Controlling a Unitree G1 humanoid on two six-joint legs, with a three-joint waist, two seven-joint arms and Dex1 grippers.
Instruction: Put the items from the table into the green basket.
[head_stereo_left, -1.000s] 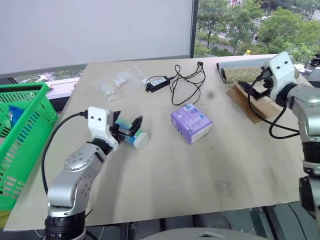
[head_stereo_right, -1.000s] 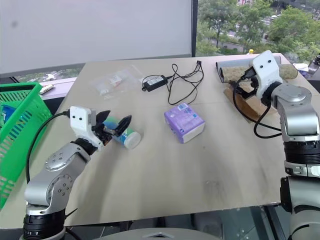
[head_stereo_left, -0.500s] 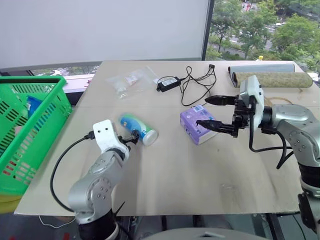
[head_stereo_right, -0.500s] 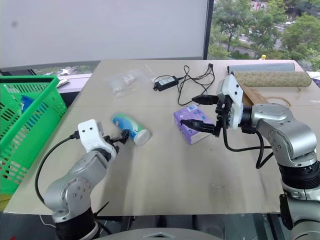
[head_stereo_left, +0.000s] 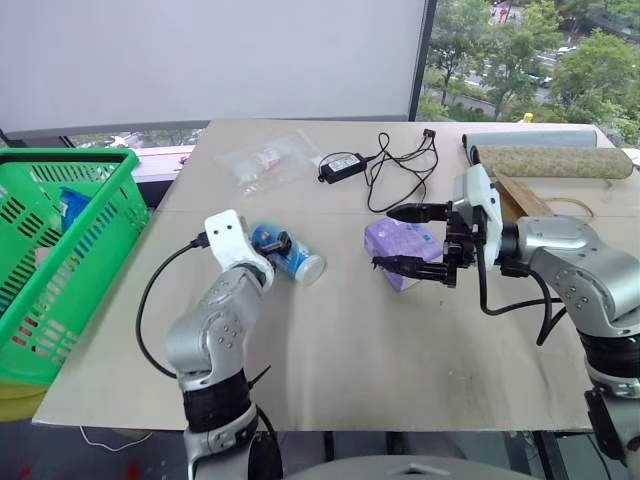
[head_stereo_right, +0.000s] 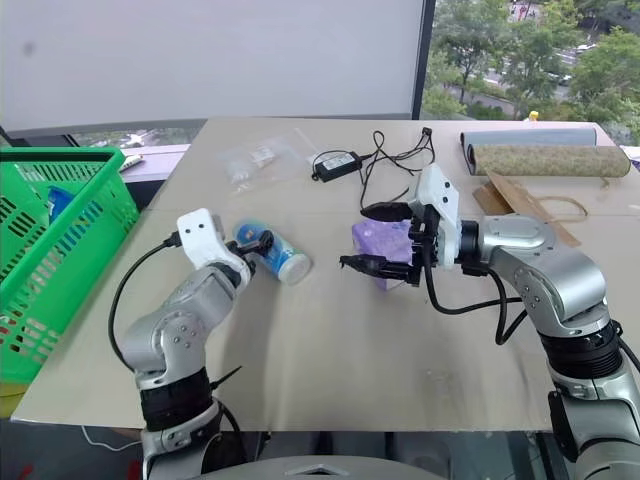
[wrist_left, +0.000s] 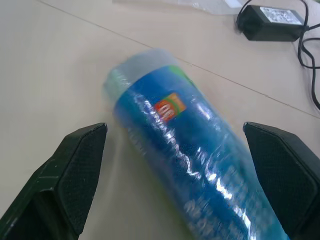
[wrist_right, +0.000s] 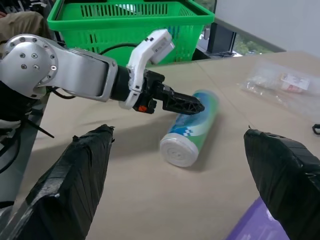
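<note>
A white cylinder (head_stereo_left: 297, 262) with a blue-green label lies on its side on the beige table (head_stereo_left: 400, 340). My left gripper (head_stereo_left: 272, 243) is open over the cylinder's middle, with one finger on each side in the left wrist view (wrist_left: 172, 135). To the right lies the purple tissue pack (head_stereo_left: 403, 243). My right gripper (head_stereo_left: 385, 238) is open and reaches in from the right, both fingers well above the pack. The green basket (head_stereo_left: 70, 157) stands off the table's left edge.
A blue item (head_stereo_left: 72, 205) lies in the basket. At the back of the table are a clear plastic bag (head_stereo_left: 265, 160), a black power adapter (head_stereo_left: 345, 165) with its cable, and two rolled mats (head_stereo_left: 545, 158) with a wooden board (head_stereo_left: 520, 195) in front of them.
My right gripper has swung from the far right over the board to the purple pack and now hovers well above it. My left gripper has edged forward over the cylinder's middle. The camera has shifted.
</note>
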